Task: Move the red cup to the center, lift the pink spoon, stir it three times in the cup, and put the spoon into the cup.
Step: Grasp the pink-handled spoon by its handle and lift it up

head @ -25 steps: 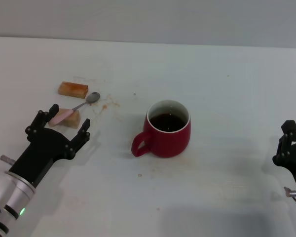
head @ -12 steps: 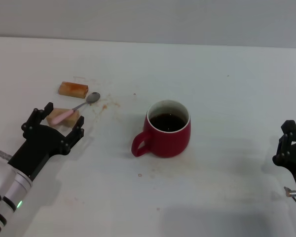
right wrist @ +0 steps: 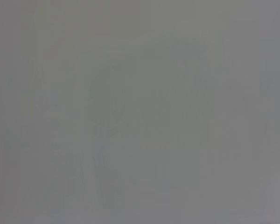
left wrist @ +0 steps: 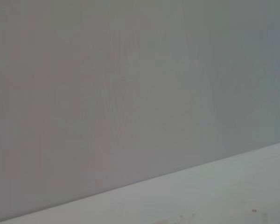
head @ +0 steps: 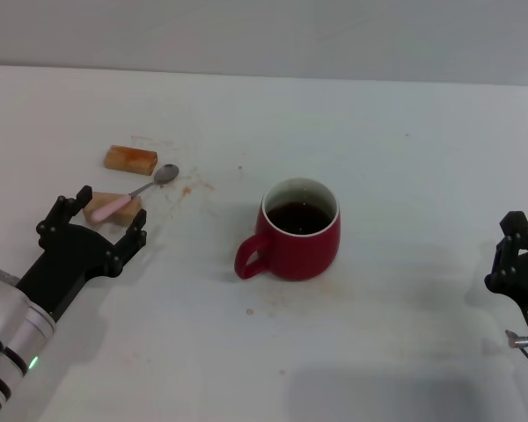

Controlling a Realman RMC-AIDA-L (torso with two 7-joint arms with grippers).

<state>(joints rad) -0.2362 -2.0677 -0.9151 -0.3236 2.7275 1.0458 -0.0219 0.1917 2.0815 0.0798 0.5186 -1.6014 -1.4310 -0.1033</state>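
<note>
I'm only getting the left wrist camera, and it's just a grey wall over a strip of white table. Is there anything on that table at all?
Observer: Yes. A squat dark-red ceramic mug with dark liquid stands near the middle of the white table.
Operator: Is there a spoon?
Observer: A small pink-handled teaspoon lies to the robot's left of the mug, its handle resting on a tan wooden block; a second tan block sits behind it.
Operator: Where is this arm's gripper?
Observer: The left gripper is open, its fingers either side of the nearer block and the spoon handle.
Operator: And the other arm?
Observer: The right gripper sits by the table's right edge, away from everything.
</note>
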